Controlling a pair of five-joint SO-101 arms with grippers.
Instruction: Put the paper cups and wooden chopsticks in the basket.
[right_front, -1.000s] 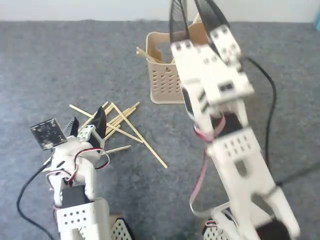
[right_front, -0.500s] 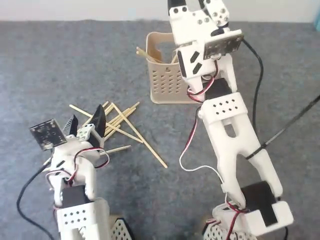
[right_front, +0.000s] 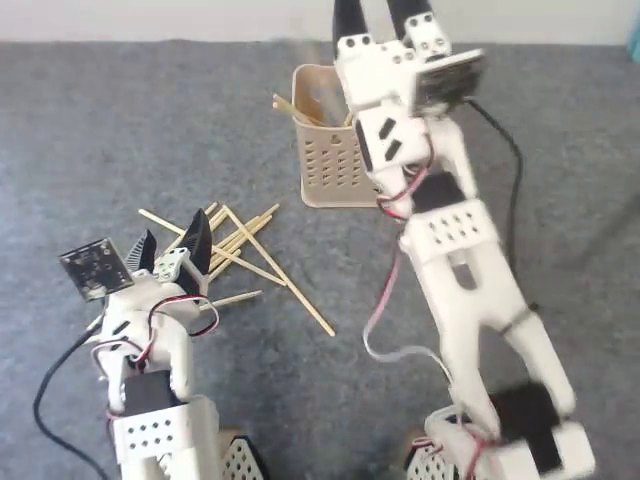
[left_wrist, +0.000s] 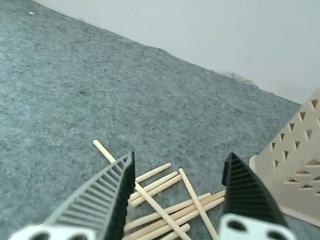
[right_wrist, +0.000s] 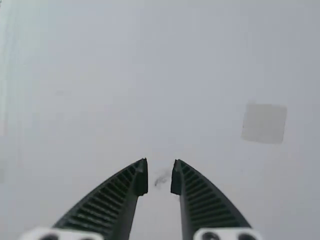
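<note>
Several wooden chopsticks (right_front: 240, 250) lie crossed in a loose pile on the grey carpet. My left gripper (right_front: 172, 243) stands open at the near edge of that pile, with nothing between its fingers. In the left wrist view the left gripper (left_wrist: 180, 165) frames the chopsticks (left_wrist: 165, 200), and the basket (left_wrist: 295, 175) is off to one side. The beige perforated basket (right_front: 330, 160) stands at the back, with a chopstick (right_front: 285, 105) poking out of its left rim. My right gripper (right_front: 375, 15) is raised above the basket's far side, slightly open and empty. In its wrist view the right gripper (right_wrist: 160, 175) points at a blank wall.
The grey carpet (right_front: 120, 130) spreads wide to the left of the basket and in front of it. A pale wall (right_front: 150, 18) runs along the back edge. The right arm's cables (right_front: 385, 300) hang beside its long white body.
The right arm has swung upright and lifted its gripper over the basket toward the wall, its fingers widening. The left arm and the chopstick pile have not moved.
</note>
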